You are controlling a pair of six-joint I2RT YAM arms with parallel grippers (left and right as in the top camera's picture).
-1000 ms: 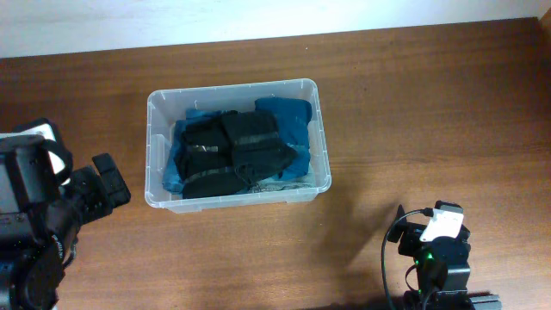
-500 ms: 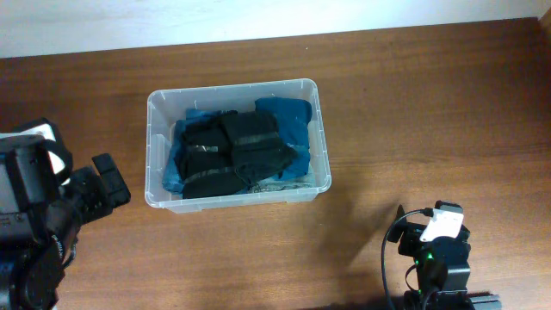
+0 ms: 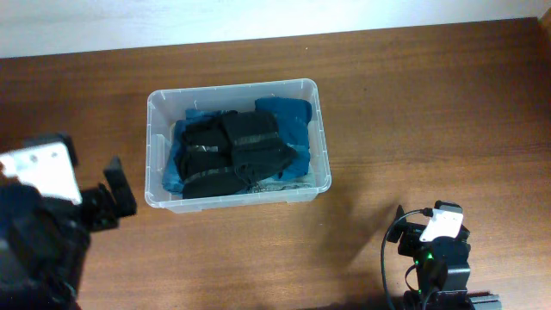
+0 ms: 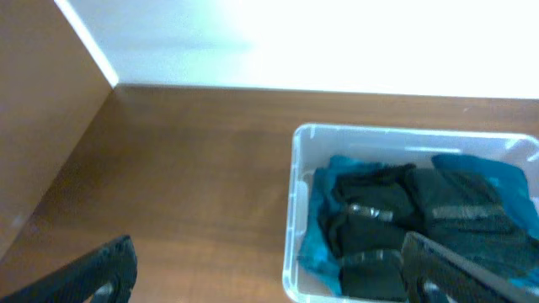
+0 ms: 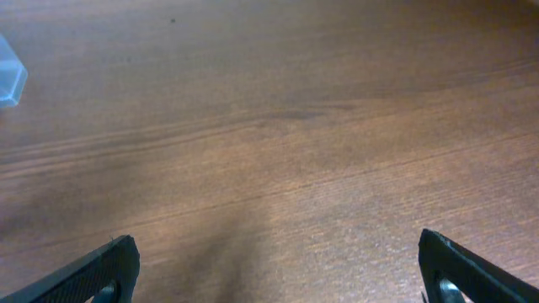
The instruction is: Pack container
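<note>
The place looks like a robotics lab or test station rather than a lived-in room. A bare brown wooden bench [image 3: 413, 103] stands against a plain white wall [image 3: 172, 17], with a black robot arm at each near corner: the left arm [image 3: 43, 245] and the right arm [image 3: 441, 267], which has a loose black cable [image 3: 385, 250] and a lit green light [image 3: 424, 257]. A clear plastic container [image 3: 250, 198] of folded black and blue clothing [image 3: 232, 151] on the bench adds a household touch.

Brown wood-grain tabletop [image 3: 413, 103]. Clear container [image 3: 153, 146] sits flat on it, left of ctr, closer to far edge than near.
</note>
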